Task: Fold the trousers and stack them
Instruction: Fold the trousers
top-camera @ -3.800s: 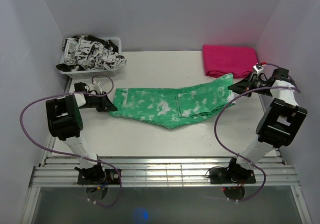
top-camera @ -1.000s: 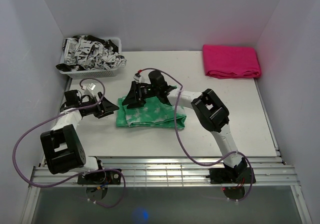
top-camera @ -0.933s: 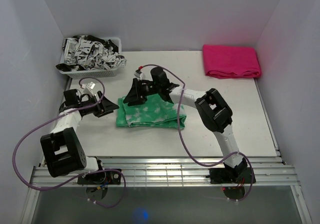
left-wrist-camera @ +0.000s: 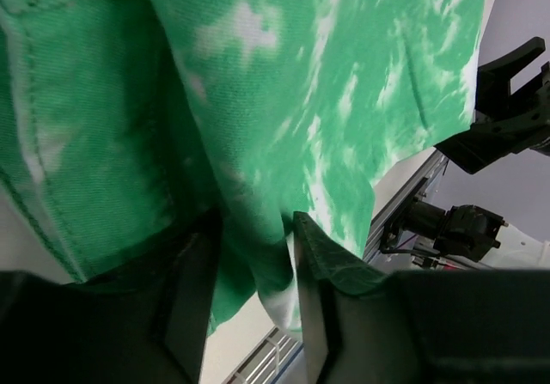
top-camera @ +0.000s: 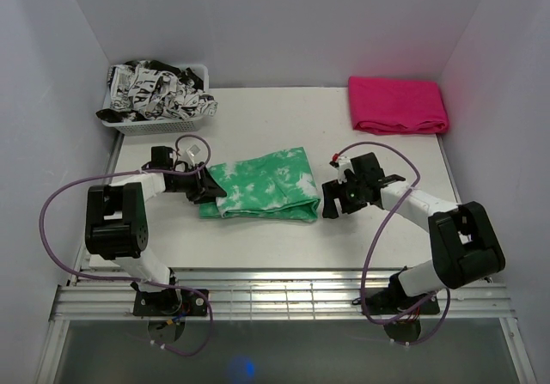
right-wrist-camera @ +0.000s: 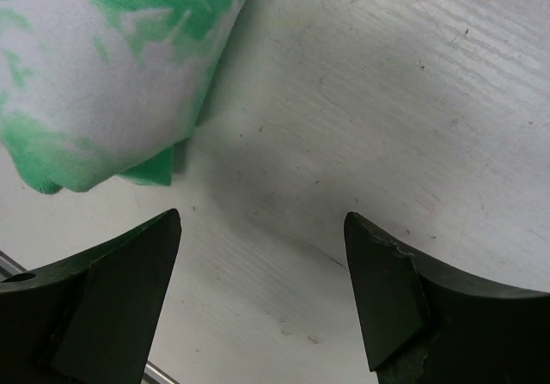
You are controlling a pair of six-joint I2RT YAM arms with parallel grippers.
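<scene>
Nearest, low over the white table (top-camera: 258,234), the right gripper (top-camera: 333,199) sits just right of the bright green, white-blotched tie-dye trousers (top-camera: 258,186). Its jaws are spread wide over bare tabletop and hold nothing. A second ago this arm reached across the far-left part of the bundle; it has since let go and pulled back to the right.

The trousers lie mid-table, left of centre. A few seconds back they were spread across the table; now they are doubled into a short bundle, its top layer fanned toward the far right.

The left gripper (top-camera: 206,191) has moved in from the left and straddles the bundle's left edge. Cloth fills the gap between its jaws, which are still closing on it. The first fold seems laid, with another fold or the move to stack probably next.

Farther back stand a white basket (top-camera: 116,119) of black-and-white fabric (top-camera: 155,92) at far left and a folded magenta-pink cloth (top-camera: 397,105) at far right.
</scene>
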